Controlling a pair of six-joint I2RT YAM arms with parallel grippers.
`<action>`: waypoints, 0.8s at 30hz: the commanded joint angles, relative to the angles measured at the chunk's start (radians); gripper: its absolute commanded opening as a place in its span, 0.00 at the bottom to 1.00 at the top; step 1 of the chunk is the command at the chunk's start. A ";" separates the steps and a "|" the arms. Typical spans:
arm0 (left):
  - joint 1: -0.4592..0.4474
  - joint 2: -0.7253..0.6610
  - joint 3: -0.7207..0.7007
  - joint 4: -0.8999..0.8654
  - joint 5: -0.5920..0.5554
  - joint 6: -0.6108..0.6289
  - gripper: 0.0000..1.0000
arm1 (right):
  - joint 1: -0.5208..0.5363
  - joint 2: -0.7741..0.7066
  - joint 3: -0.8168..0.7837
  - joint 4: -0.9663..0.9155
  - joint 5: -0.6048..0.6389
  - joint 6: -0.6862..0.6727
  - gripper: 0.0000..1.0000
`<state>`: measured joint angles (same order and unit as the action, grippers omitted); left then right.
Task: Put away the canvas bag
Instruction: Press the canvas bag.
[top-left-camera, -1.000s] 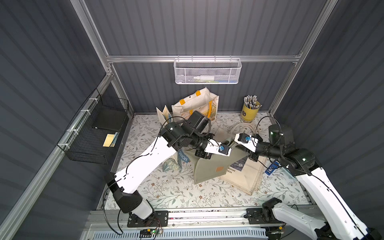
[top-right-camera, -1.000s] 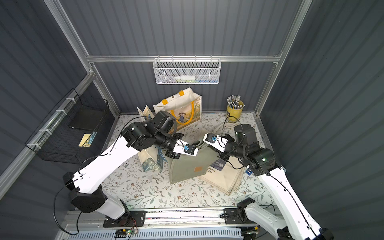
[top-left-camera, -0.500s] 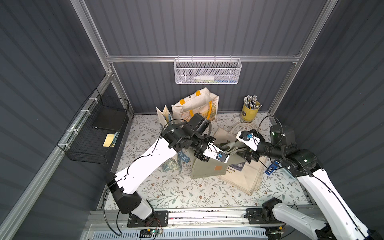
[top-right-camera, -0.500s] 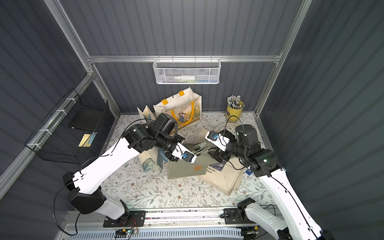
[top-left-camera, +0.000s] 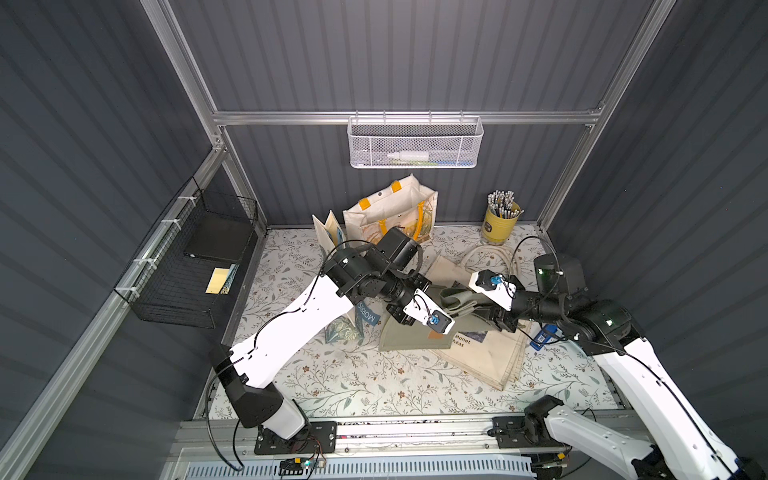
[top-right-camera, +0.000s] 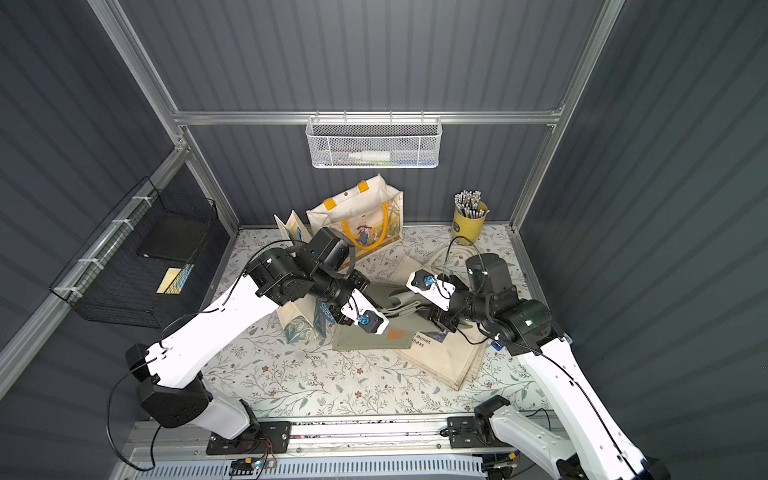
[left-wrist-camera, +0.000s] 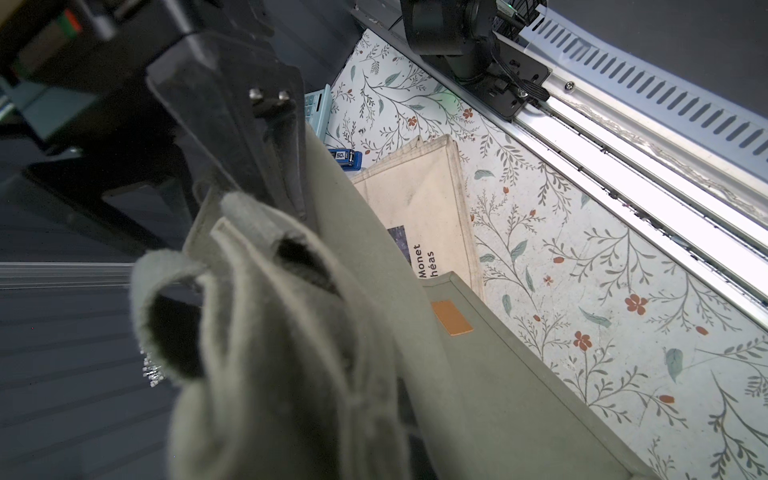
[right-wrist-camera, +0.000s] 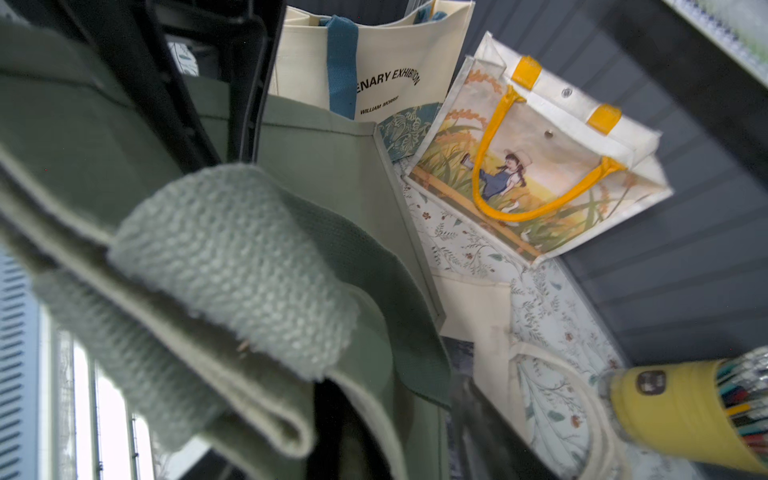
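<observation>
The canvas bag (top-left-camera: 409, 338) (top-right-camera: 365, 340) is olive green with a small orange patch. It is held up over mid-table, partly over a cream bag. Its looped handles (top-left-camera: 457, 299) (left-wrist-camera: 249, 291) (right-wrist-camera: 232, 249) bunch up between my two grippers. My left gripper (top-left-camera: 430, 322) (top-right-camera: 368, 322) is shut on the bag's upper edge by the handles, and green cloth (left-wrist-camera: 478, 374) hides its fingers. My right gripper (top-left-camera: 484, 309) (top-right-camera: 432, 309) sits at the handles from the right. Green cloth (right-wrist-camera: 324, 166) lies between its blurred jaws, and I cannot tell whether they grip.
A cream Monet bag (top-left-camera: 490, 353) lies flat under the green one. An upright yellow-handled bag (top-left-camera: 390, 216) and a William Morris bag (top-left-camera: 332, 237) stand at the back. Also here: a yellow pen cup (top-left-camera: 500, 220), a blue stapler (top-left-camera: 542, 336), a white wall basket (top-left-camera: 415, 143) and a black side basket (top-left-camera: 195, 266).
The green bag was held up like a tent; it is still held up. My left gripper came down and forward. My right gripper shifted slightly toward my base.
</observation>
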<state>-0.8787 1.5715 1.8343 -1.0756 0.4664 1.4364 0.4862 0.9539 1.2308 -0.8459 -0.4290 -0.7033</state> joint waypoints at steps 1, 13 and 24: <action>-0.013 -0.005 0.030 0.033 0.046 0.015 0.00 | 0.001 -0.010 -0.022 -0.001 -0.011 -0.009 0.40; -0.013 -0.088 -0.120 0.356 -0.070 -0.277 0.93 | 0.003 0.017 -0.012 0.135 0.150 -0.037 0.00; -0.013 0.003 0.037 0.427 -0.013 -0.482 0.96 | 0.048 0.105 0.027 0.205 0.262 -0.033 0.00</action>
<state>-0.8852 1.5398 1.8256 -0.6785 0.4187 1.0393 0.5297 1.0725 1.2182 -0.7189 -0.1909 -0.7334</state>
